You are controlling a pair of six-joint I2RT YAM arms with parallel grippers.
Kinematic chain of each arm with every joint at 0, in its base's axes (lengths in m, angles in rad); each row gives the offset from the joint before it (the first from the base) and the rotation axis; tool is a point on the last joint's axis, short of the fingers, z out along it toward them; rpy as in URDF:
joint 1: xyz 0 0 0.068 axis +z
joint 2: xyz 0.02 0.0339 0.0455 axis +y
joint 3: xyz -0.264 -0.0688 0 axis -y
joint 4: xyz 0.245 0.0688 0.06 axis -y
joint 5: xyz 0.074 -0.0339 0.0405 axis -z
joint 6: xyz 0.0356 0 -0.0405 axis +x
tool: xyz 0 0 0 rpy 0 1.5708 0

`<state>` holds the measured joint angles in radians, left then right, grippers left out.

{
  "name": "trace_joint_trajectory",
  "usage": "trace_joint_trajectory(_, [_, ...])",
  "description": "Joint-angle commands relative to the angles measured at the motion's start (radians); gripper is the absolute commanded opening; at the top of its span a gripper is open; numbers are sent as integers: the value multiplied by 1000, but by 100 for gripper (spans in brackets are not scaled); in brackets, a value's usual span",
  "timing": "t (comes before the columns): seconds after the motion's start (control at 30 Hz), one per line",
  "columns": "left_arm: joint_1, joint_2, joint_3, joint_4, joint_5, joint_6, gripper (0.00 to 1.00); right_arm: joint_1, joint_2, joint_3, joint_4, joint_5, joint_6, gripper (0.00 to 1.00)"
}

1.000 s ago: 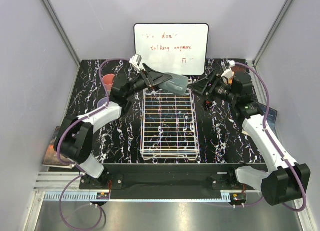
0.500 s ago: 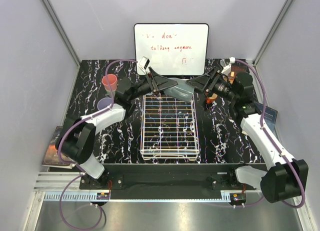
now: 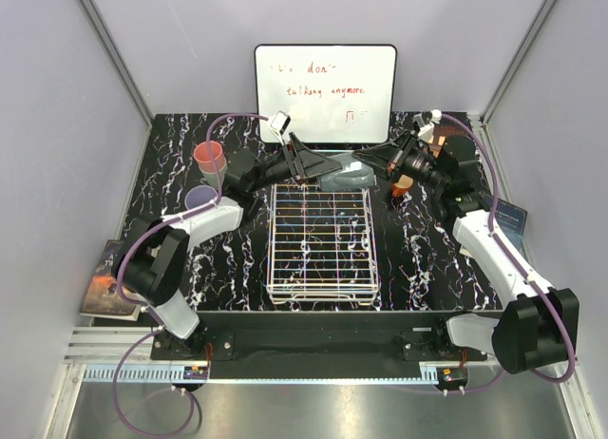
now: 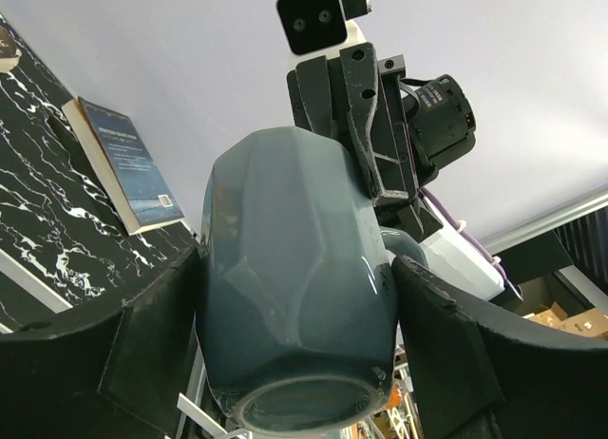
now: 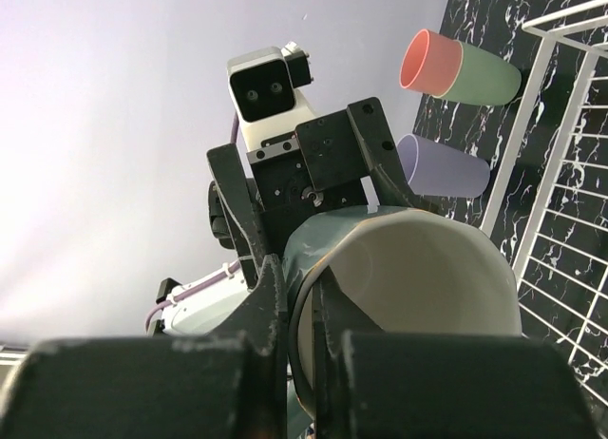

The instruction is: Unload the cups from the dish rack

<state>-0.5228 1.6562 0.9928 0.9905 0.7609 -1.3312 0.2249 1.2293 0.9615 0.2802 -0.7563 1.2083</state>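
Nearest you, the dish rack [image 3: 323, 239] sits square in the middle of the table [image 3: 427, 258], between the two arms. A book [image 3: 103, 289] lies off the table's left edge and a second book [image 3: 510, 220] leans at the right edge, beside the right forearm.

Further back on the left, the lavender cup [image 3: 199, 198] stands on the table just outside the left forearm, well clear of the rack. Across on the right, you can see the small orange-red cup [image 3: 406, 183] on the table, partly hidden under the right wrist.

At the rack's far end, both arms meet on the dark grey mug [image 3: 347, 179]. It lies on its side above the far rim, base toward the left arm and mouth toward the right. Whether it touches the wire you cannot tell.

Your left end effector [image 4: 296, 277] is spread wide around the mug's body, a finger pressed against each flank. Your right end effector [image 5: 302, 306] is nearly closed, with only the mug's rim wall between its fingers, one finger inside the mouth and one outside.

Behind the lavender cup stands the pink cup [image 3: 208, 156]. The right wrist view shows it nested in the pale green cup [image 5: 486, 78].

Furthest back, the whiteboard [image 3: 325, 92] with red writing leans against the rear wall.
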Motion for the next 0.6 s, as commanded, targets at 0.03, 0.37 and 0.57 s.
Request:
trace_joint_trajectory(0.03, [-25, 1, 89, 65, -11, -65, 0, 50, -1, 25, 48, -126, -104, 0])
trace_joint_trajectory(0.37, [24, 20, 115, -88, -21, -13, 0, 54, -105, 34, -173, -81, -248, 0])
trace_joint_trajectory(0.57, [55, 34, 164, -253, -29, 52, 18, 60, -136, 17, -206, -57, -280, 0])
